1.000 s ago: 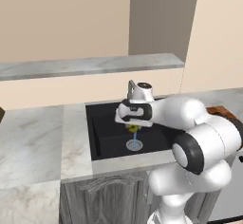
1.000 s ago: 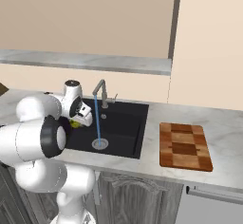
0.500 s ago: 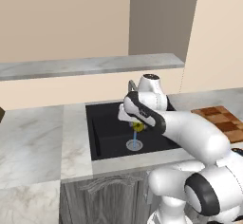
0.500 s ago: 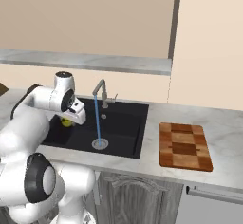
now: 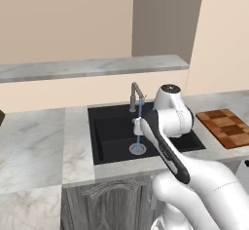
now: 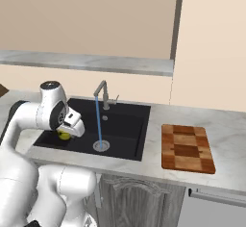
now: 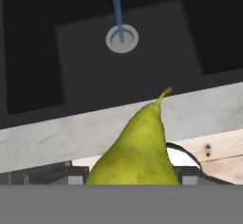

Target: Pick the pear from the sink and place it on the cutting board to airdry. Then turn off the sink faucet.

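Sink sits mid-counter in the left base view, a black basin framed by grey-white marble. Sink faucet stands at the back rim w/ its spout angled fwd; a thin blue stream of water drops from it to the silver drain ring. White arm reaches up from lower right and bends over the basin's right half, hiding part of it. Cutting board lies on the counter to the right of the sink, apart from it, bare on top.

Right base view: arm comes in from the left, wrist hanging over the near-left part of the sink. Gripper points down there, and the pear shows as a yellow-green lump just under the white hand, between the jaws, above the basin's left end. Faucet runs; water lands on the drain ring. Cutting board is well apart to the right, w/ nothing on it.

Hand view: pear looms at bottom centre, stem tip up, w/ the gripper shut on it from both sides. Beyond it: marble rim, black basin, drain ring w/ the stream hitting it.
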